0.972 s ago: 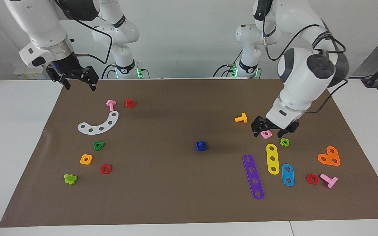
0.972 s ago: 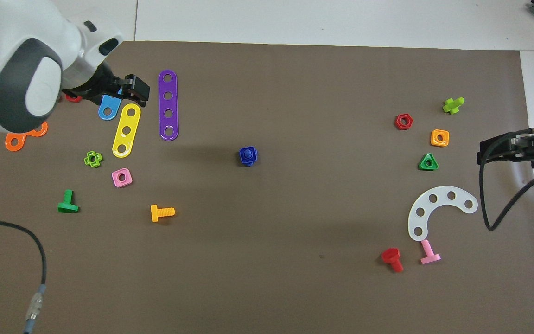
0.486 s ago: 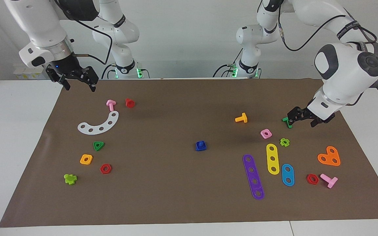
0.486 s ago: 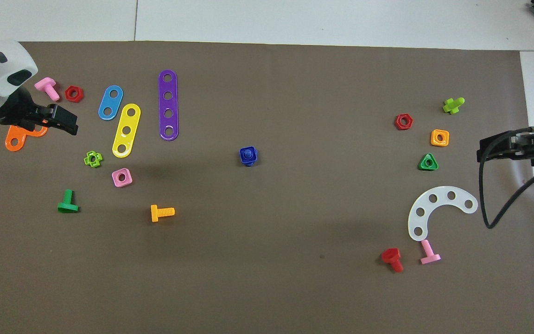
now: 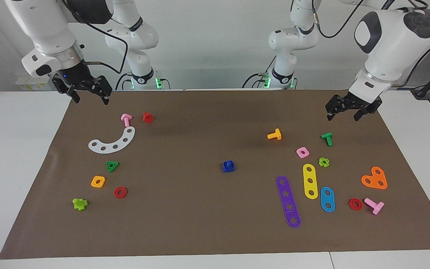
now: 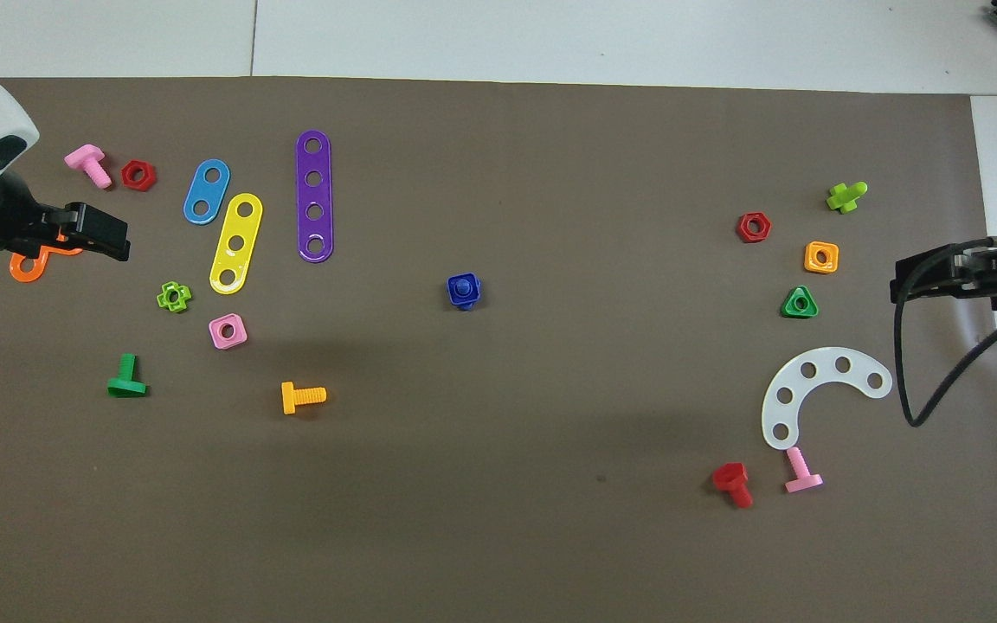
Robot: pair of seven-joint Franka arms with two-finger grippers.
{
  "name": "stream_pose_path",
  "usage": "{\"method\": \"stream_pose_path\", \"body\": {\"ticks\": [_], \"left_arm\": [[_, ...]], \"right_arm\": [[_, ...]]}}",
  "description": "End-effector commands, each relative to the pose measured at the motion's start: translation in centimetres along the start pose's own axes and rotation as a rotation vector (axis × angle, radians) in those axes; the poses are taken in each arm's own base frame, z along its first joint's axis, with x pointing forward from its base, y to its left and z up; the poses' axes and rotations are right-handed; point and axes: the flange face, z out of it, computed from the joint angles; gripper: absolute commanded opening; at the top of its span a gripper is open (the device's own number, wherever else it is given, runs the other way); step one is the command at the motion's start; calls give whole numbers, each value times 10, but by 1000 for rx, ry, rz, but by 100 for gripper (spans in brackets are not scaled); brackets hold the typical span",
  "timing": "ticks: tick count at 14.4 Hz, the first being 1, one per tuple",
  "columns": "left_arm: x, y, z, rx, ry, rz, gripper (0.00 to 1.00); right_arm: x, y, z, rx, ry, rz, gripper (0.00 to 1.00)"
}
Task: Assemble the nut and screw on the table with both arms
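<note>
Dark-blue nut (image 5: 228,167) with the screw (image 5: 229,163) seated upright in its hole, near the middle of the table's brown mat (image 5: 200,231) (clear of both arms). Left gripper (image 5: 343,109) open and empty, raised over the mat's left-arm end. Right gripper (image 5: 88,91) open and empty, raised over the middle of the mat's right-arm end.

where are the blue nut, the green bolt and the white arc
blue nut (image 5: 228,167), facing view, on its outer edge
green bolt (image 5: 327,138), facing view, on its shaft
white arc (image 6: 786,389), overhead view, on its curved band
</note>
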Motion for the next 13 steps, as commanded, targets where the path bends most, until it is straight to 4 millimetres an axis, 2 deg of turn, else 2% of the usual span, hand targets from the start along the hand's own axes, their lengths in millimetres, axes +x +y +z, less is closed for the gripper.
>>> {"method": "stream_pose_path", "body": {"ticks": [1,6,13], "left_arm": [[-20,8,-12,29,2,-6,100],[-16,7,-23,31,45,5,100],[-11,8,-25,29,83,14,100]], "right_arm": [[-6,1,-1,11,11,0,100],[-5,-1,-1,17,23,2,100],[-5,1,-1,17,22,3,100]]}}
